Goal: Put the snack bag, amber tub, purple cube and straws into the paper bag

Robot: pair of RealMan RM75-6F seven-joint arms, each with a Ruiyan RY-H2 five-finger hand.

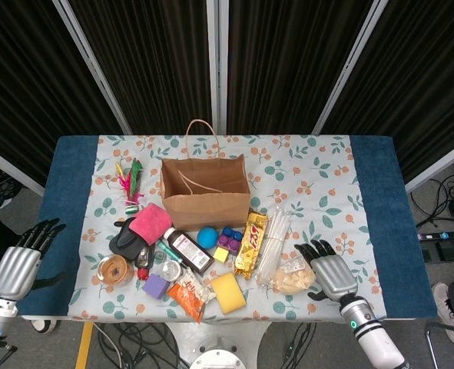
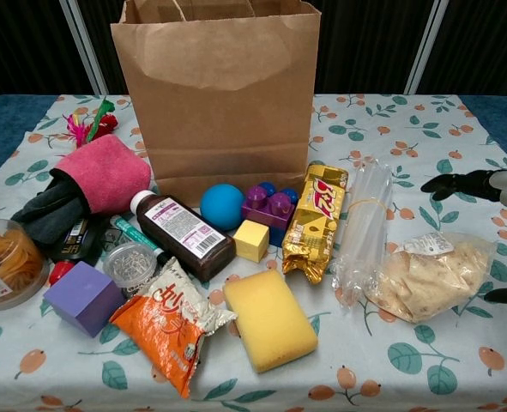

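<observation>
The paper bag (image 1: 205, 190) is seen standing upright and open at the back of the cluster on the table (image 1: 365, 200), with its handle raised. Nothing can be made out inside it from the head view.

The orange snack bag (image 2: 174, 330) is found lying flat at the front edge, just beside the purple cube (image 2: 83, 297), which sits to its left. The amber tub (image 2: 4, 262) is located at the far left of the chest view, next to the cube and near a black bundle (image 2: 49, 212) under a pink cloth (image 2: 105, 171). The straws (image 2: 365, 225), bound in a clear wrapper, are laid lengthwise between a gold packet (image 2: 316, 221) and a clear bag of pale crackers (image 2: 426, 274).

A brown bottle (image 2: 183, 233), blue ball (image 2: 222, 206), purple brick (image 2: 268, 207), small yellow block (image 2: 252, 239) and yellow sponge (image 2: 269, 318) are noted in front of the paper bag.

The right hand (image 1: 328, 268) is observed just right of the cracker bag, fingers spread and nothing held; whether it touches the bag cannot be told. The left hand (image 1: 21, 262) is positioned off the table's left edge, fingers apart and empty.
</observation>
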